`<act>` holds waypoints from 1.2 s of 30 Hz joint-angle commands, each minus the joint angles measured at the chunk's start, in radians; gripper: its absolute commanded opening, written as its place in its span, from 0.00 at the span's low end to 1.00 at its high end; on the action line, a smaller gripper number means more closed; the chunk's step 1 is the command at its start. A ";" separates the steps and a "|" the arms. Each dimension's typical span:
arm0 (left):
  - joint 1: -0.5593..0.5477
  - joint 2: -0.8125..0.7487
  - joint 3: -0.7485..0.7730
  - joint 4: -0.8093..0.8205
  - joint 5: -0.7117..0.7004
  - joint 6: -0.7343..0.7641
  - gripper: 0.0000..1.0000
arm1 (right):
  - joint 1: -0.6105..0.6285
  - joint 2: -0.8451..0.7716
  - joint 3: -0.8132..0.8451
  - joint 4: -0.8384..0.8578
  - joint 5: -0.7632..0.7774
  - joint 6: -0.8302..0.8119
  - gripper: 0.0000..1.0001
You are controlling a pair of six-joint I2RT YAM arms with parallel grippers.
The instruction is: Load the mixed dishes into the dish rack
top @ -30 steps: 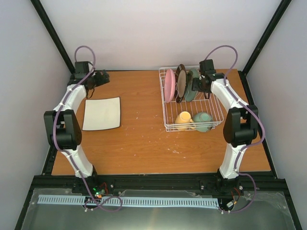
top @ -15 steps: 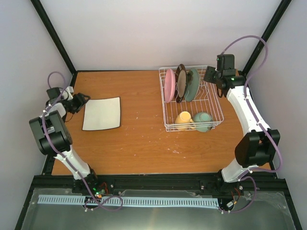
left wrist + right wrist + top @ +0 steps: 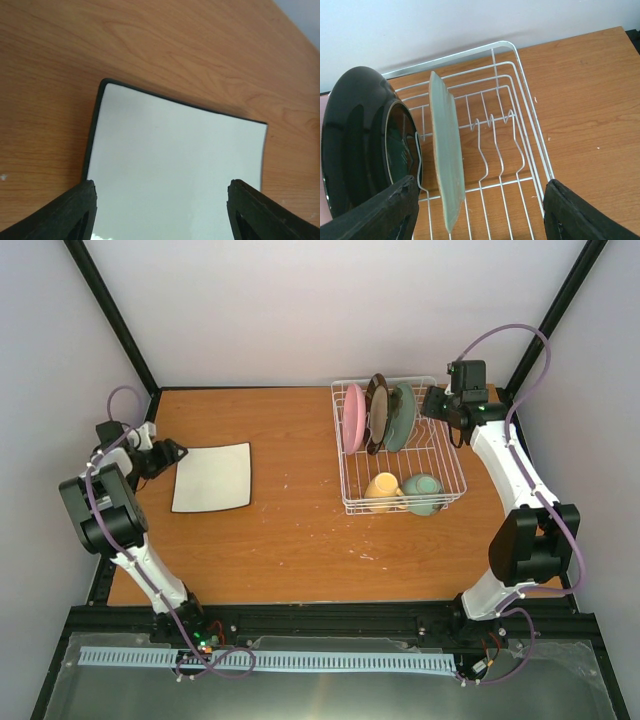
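Presently only the white square plate (image 3: pixel 212 477) lies flat on the desk (image 3: pixel 300 530), outside the dish rack (image 3: pixel 400 503). Left gripper (image 3: pixel 170 453) sits at its left edge, jaws parted, empty; right gripper (image 3: pixel 432 405) likewise, by the rack. Next move: pinch that rim.

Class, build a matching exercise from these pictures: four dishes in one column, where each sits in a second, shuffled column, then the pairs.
1 white square plate
2 yellow mug
3 pink round plate
4 green round plate

A upright, rightmost plate in the dish rack
B flat on the table, outside the rack
C upright, leftmost plate in the rack
D at the rack's near end, beside the mint-green bowl

Pairs: 1-B, 2-D, 3-C, 4-A
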 commanded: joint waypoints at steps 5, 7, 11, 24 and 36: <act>0.009 0.115 0.111 -0.017 -0.036 0.101 0.75 | -0.004 0.020 -0.001 0.036 -0.049 -0.001 0.67; 0.009 0.139 0.131 -0.006 -0.032 0.102 0.78 | -0.003 0.020 0.001 0.038 -0.051 -0.001 0.67; 0.009 0.171 0.154 0.019 -0.028 0.101 0.80 | -0.004 0.022 0.008 0.034 -0.045 -0.004 0.67; 0.009 0.347 0.249 -0.042 0.088 0.183 0.68 | -0.004 0.074 0.066 -0.003 -0.049 -0.021 0.67; 0.031 0.421 0.247 -0.176 0.237 0.304 0.45 | -0.004 0.118 0.108 -0.030 -0.055 -0.047 0.66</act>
